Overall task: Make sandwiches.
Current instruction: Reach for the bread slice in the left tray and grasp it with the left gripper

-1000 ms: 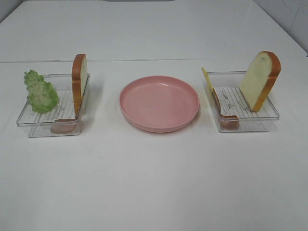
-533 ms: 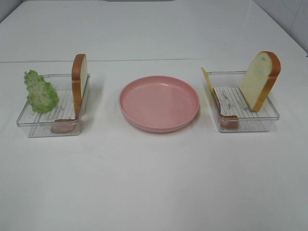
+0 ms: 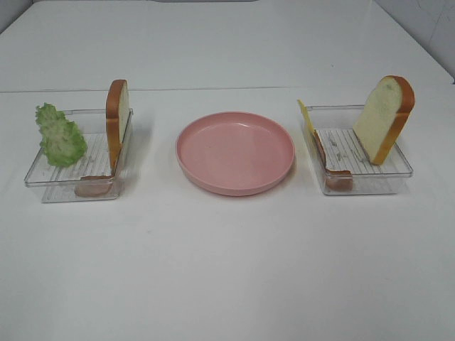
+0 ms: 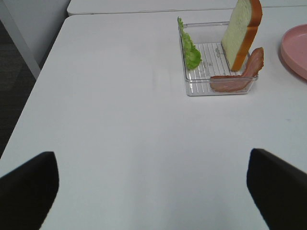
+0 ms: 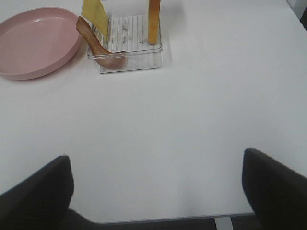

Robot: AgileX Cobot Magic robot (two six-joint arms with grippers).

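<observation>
No sandwich is stacked; the parts stand in two clear trays. The left tray (image 3: 43,177) holds green lettuce (image 3: 60,138), an upright bread slice (image 3: 117,117) and a bacon strip (image 3: 92,186). The right tray (image 3: 398,170) holds a leaning bread slice (image 3: 384,117), a yellow cheese square (image 3: 306,117) and bacon (image 3: 334,174). My left gripper (image 4: 153,191) is open and empty, well short of the lettuce (image 4: 191,50) and bread (image 4: 242,31). My right gripper (image 5: 156,189) is open and empty, well short of the cheese (image 5: 96,14) and bacon (image 5: 98,45). Neither gripper shows in the exterior high view.
An empty pink round plate (image 3: 234,153) sits between the two trays. The white table's left edge (image 4: 33,96) and a seam across its back (image 3: 213,89) are in view. The near table edge shows in the right wrist view (image 5: 168,218).
</observation>
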